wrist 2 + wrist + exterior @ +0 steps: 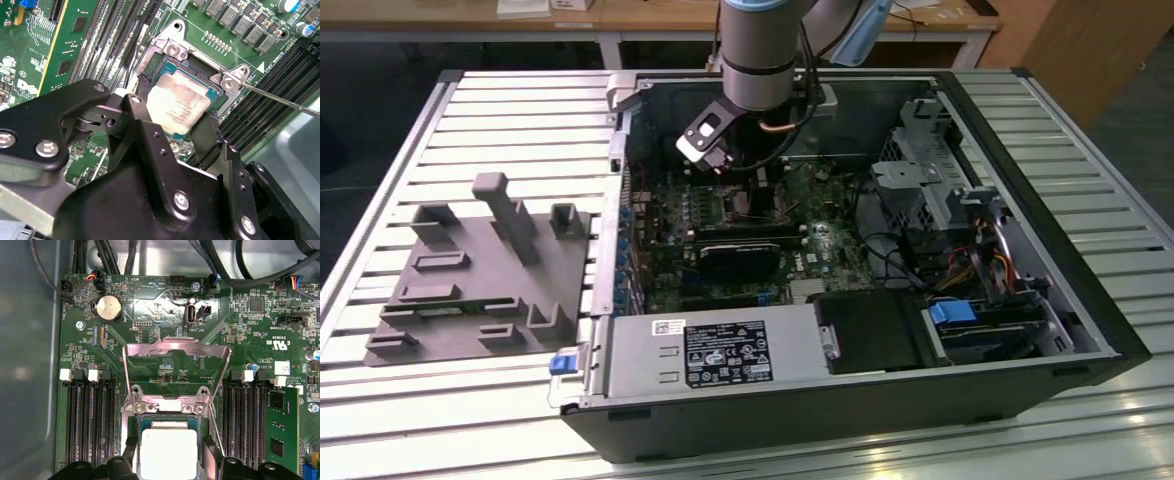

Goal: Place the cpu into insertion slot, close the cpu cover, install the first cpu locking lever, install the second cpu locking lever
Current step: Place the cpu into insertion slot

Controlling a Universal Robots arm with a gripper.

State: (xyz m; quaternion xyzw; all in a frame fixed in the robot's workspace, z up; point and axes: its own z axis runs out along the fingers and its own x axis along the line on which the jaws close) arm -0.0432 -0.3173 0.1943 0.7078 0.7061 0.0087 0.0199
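cpu: silver top up, lay square within the slot; could not tell whether it was fully seated.
pincer: stood straight over the cpu, fully open, with one finger beyond each of two opposite edges, so it did not have hold of the cpu.
cover: was swung up on its hinge and stood clear of the slot, with board showing through its window.
lever: thin wire rod, unlatched, angled away from a slot corner.
memory slots: long black rows flanked the slot on both sides; a green module stood just past one bank.
board: green, with a coin cell on the far side of the cover from the slot.
case: lay open side up on the slatted counter, with the arm reaching down into it.
fixture: grey, sat on the counter at the exterior view's left of the case.
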